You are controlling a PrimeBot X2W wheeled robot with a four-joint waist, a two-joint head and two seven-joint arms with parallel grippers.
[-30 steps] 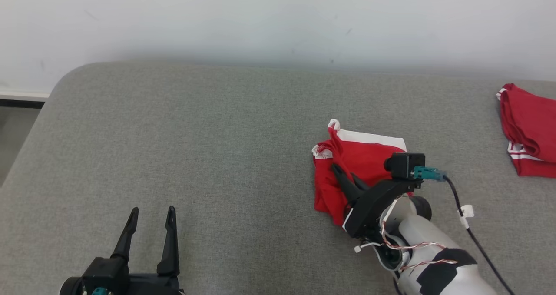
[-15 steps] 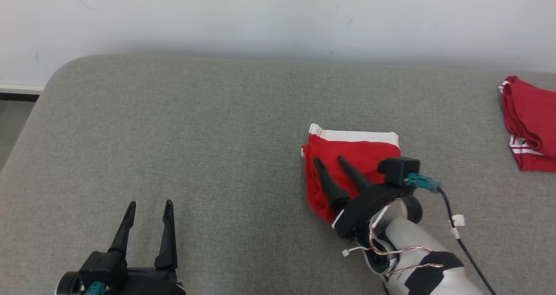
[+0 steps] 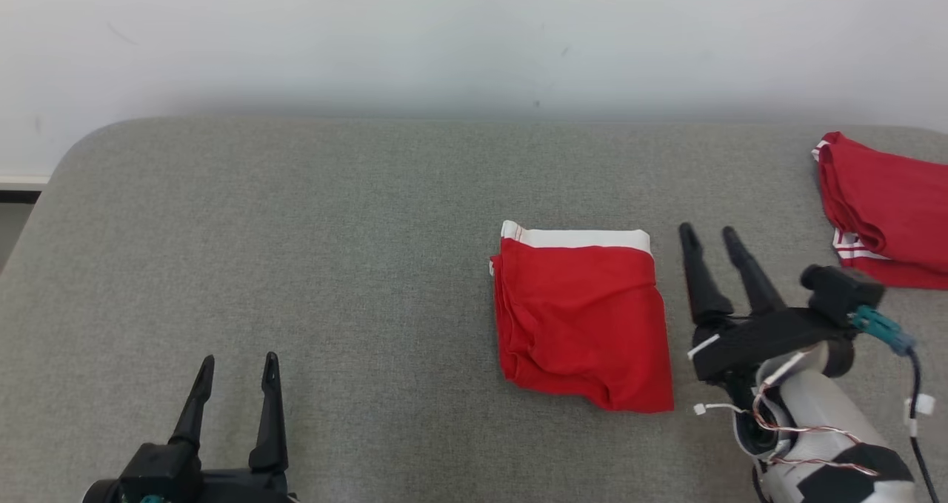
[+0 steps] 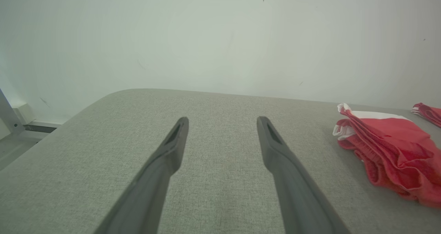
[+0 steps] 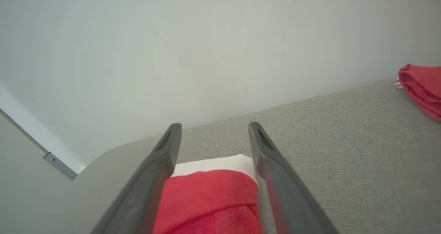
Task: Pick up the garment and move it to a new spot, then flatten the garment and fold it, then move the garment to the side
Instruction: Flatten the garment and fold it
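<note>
The garment (image 3: 578,318) is red with a white band along its far edge. It lies folded into a rough square on the grey padded surface (image 3: 296,229), right of centre. My right gripper (image 3: 709,230) stands open just to the right of it, apart from the cloth and holding nothing. The right wrist view looks past the open right gripper (image 5: 214,125) at the garment (image 5: 210,199) below. Near the front left edge my left gripper (image 3: 238,358) is open and empty. In the left wrist view the left gripper (image 4: 223,120) has the garment (image 4: 389,151) off to its right.
A second red garment with white stripes (image 3: 881,207) lies at the far right of the surface, also seen as a red bundle (image 5: 422,85) in the right wrist view. A pale wall (image 3: 474,36) runs behind. The surface's rounded corner (image 3: 67,155) is at the back left.
My right gripper opened, let go of the garment and drew back to its right. The garment now lies flat and folded. The head camera shifted a little. The left gripper stayed put.
</note>
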